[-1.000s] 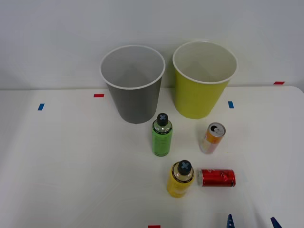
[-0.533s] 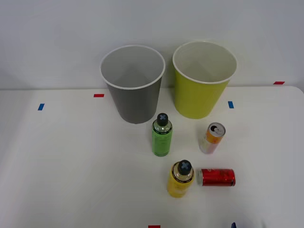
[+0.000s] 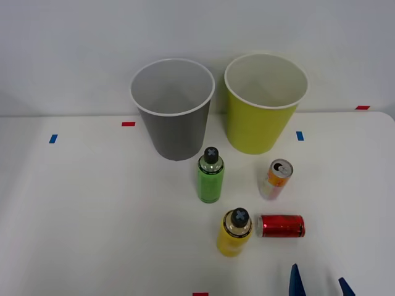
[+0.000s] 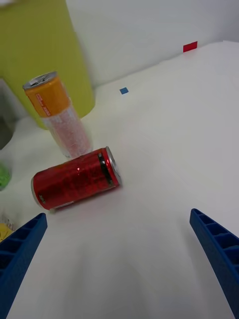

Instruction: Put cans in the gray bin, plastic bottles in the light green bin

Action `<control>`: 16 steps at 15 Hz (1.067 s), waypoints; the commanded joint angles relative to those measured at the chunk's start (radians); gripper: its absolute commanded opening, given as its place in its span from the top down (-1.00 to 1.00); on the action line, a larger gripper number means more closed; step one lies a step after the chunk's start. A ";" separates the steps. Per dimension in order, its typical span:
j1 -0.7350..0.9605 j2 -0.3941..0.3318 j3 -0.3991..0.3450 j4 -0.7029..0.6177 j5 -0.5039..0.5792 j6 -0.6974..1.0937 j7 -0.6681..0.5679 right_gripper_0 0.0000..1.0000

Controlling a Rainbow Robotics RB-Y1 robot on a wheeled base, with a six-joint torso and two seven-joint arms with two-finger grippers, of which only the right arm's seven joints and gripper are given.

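A shiny red can (image 3: 281,226) (image 4: 75,180) lies on its side on the white table. An orange-and-white can (image 3: 276,179) (image 4: 58,121) stands upright just behind it. A green bottle (image 3: 210,176) and a yellow bottle (image 3: 234,232) stand upright with dark caps. At the back stand the gray bin (image 3: 173,109) and the light green bin (image 3: 264,103) (image 4: 40,55). My right gripper (image 3: 320,287) (image 4: 122,264) is open at the table's front edge, near the red can and apart from it, with nothing between its fingers.
Small red and blue tape marks (image 3: 128,124) (image 3: 299,135) dot the white table (image 3: 92,216). A gray wall rises right behind the bins. Bare table lies left of the bottles and right of the cans.
My right gripper's blue fingertips dipped almost out of the front view, then came back in higher, nearer the red can. The red can has shifted slightly back; the other can, bottles and bins have not moved.
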 commanded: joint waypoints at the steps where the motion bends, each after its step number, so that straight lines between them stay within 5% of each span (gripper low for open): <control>1: 0.002 -0.022 0.029 -0.113 -0.125 0.158 0.014 -1.00; 8: -0.081 -0.013 -0.043 -0.190 -0.200 0.370 0.024 -1.00; 13: -0.079 -0.007 -0.133 -0.432 -0.194 0.755 -0.002 -1.00; 16: -0.076 0.001 -0.193 -0.532 -0.181 0.982 -0.161 -1.00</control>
